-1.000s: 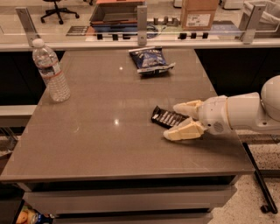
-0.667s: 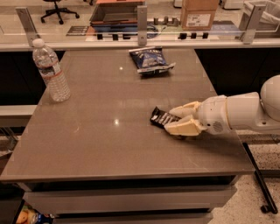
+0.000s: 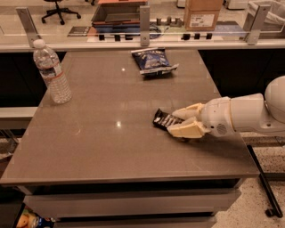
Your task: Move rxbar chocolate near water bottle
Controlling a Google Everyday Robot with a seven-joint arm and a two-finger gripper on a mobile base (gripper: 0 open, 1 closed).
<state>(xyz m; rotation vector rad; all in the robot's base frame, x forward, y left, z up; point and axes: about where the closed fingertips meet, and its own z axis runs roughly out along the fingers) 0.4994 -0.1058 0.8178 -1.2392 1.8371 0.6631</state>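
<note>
The rxbar chocolate, a small flat black wrapper with white lettering, lies on the grey table right of the middle. My gripper reaches in from the right, low over the table. Its two cream fingers are closed around the bar's right end, one on the far side and one on the near side. The water bottle, clear with a white cap and a white-and-red label, stands upright at the table's far left edge, well away from the bar.
A crinkled dark-blue snack bag lies at the table's far centre. A glass-fronted counter with a cardboard box runs behind the table. My white arm extends past the table's right edge.
My gripper's fingers have drawn together around the bar's right end. The arm and the bar have stayed almost in the same place. The bottle and the bag have not moved.
</note>
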